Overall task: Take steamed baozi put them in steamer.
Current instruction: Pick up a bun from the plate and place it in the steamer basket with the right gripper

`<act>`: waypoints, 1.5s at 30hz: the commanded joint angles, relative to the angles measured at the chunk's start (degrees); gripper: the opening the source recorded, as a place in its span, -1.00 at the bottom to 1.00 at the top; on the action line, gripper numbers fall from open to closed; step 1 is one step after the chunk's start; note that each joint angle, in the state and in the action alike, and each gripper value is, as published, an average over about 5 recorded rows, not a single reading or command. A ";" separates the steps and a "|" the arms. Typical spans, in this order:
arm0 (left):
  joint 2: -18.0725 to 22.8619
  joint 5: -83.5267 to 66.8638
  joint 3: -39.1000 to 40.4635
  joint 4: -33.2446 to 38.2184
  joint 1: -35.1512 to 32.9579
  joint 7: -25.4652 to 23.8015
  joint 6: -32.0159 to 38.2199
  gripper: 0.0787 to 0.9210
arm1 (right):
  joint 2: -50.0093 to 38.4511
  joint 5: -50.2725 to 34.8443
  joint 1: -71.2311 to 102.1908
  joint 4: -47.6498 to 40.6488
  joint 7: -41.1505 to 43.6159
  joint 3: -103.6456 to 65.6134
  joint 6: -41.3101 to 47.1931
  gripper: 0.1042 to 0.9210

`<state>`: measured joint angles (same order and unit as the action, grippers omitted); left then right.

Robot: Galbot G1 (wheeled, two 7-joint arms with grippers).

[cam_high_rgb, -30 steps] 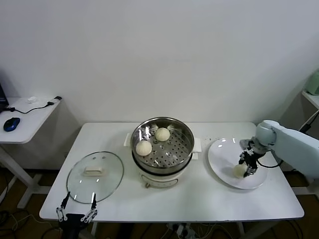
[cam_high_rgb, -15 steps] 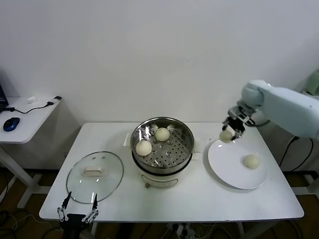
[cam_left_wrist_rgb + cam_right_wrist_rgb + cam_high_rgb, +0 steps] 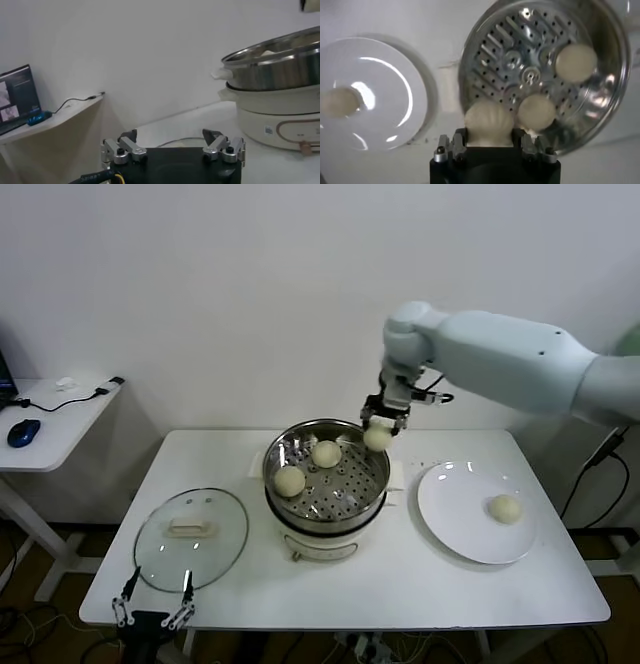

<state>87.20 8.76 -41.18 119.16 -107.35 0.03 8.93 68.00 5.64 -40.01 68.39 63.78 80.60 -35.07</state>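
You see the glass lid [image 3: 190,531] near the table's [image 3: 400,584] front-left corner, plate [image 3: 455,509] right | right gripper [image 3: 380,427] clamps one baozi [image 3: 378,438] above the steamer's [image 3: 325,474] right rim | wrist view shows two buns [image 3: 576,62] inside, one [image 3: 339,102] on plate | left gripper [image 3: 152,609] wide, parked off front edge.
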 commanded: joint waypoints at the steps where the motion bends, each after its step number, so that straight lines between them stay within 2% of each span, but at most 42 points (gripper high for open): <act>1: -0.13 -0.02 -0.05 -0.53 0.13 -0.03 -0.17 0.77 | 9.08 2.09 5.52 3.38 -1.01 -0.26 -3.71 0.18; 11: -0.66 -0.20 -0.35 -1.26 0.06 -0.01 -0.06 0.77 | 11.82 0.61 9.79 0.48 -0.95 0.49 -3.17 0.19; 26: -0.60 -0.21 -0.05 -1.91 0.01 0.01 0.25 0.77 | 10.32 -2.00 9.27 1.28 -0.38 2.09 -1.50 0.22; 35: -0.57 -0.17 0.12 -2.00 0.16 0.03 0.30 0.77 | 8.88 -0.47 7.56 0.88 0.02 0.20 -2.55 0.71; 40: -0.44 0.10 0.47 -1.76 0.35 0.01 0.17 0.77 | 7.04 -1.84 5.52 -0.30 -0.41 -1.62 -1.90 0.76; 45: -0.55 0.18 0.53 -1.57 0.24 0.01 0.24 0.77 | 3.51 -8.93 1.49 -5.42 -0.92 -0.84 2.74 0.76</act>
<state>86.70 8.85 -40.66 117.53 -107.03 0.07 9.16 75.03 3.09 -34.18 67.69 63.37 80.06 -36.43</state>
